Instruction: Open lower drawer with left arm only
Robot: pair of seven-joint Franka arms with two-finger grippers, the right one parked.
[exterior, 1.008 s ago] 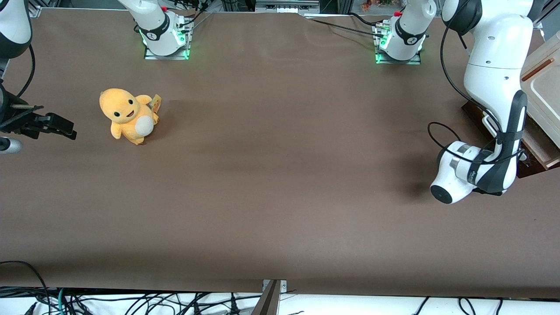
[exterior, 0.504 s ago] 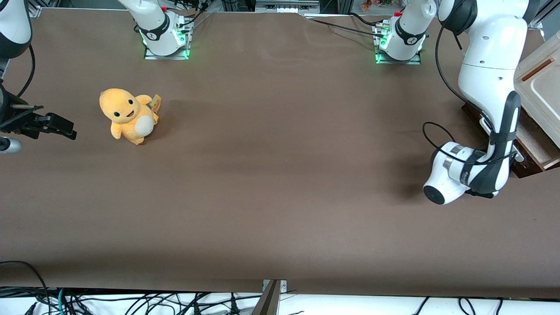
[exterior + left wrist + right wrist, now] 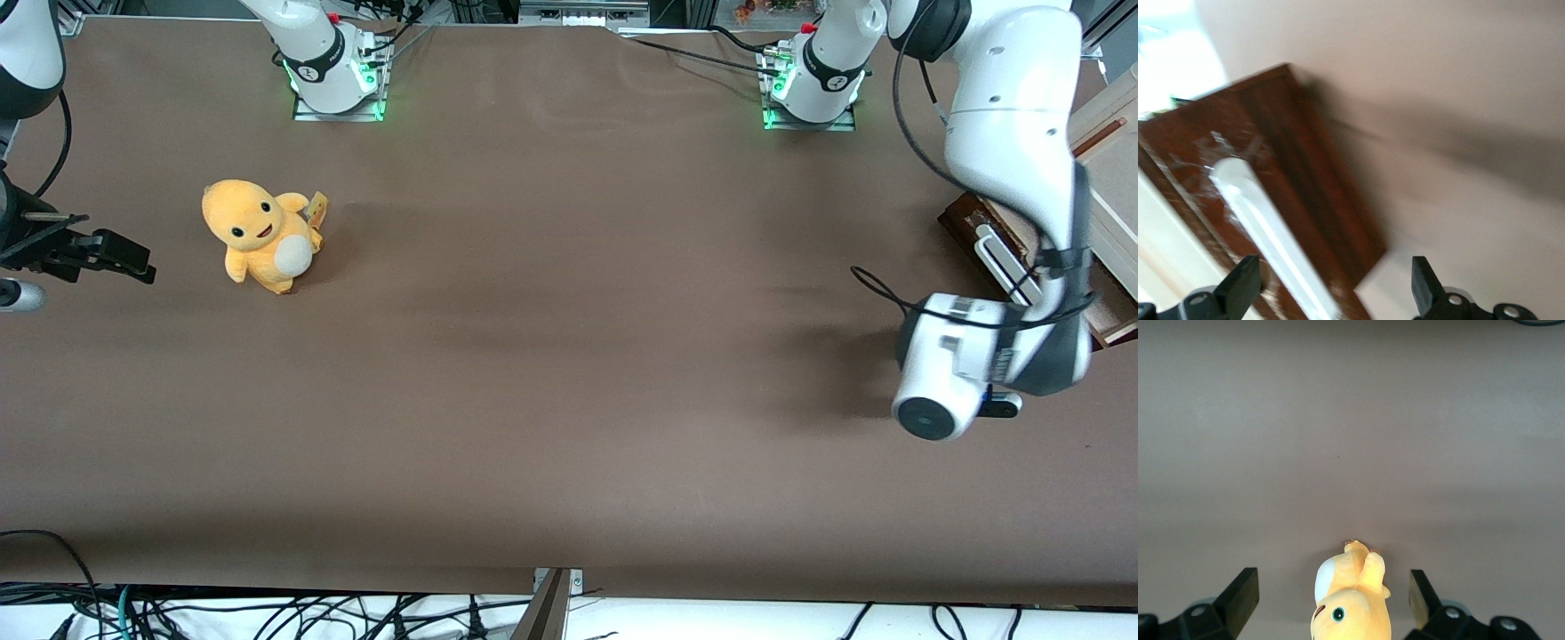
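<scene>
Your gripper [image 3: 1331, 293] hangs with fingers [image 3: 1241, 287] spread wide and empty, the lower drawer [image 3: 1271, 180] just ahead. Its white bar handle [image 3: 1271, 240], lying between them, looks rigid and smooth: take it mid-length, expecting a stiff, sliding pull.

The front view looks steeply down on the brown tabletop [image 3: 569, 356]; the left wrist view, seemingly close, shares its dark brown wooden lower drawer [image 3: 1305, 200] [image 3: 969, 218].
</scene>
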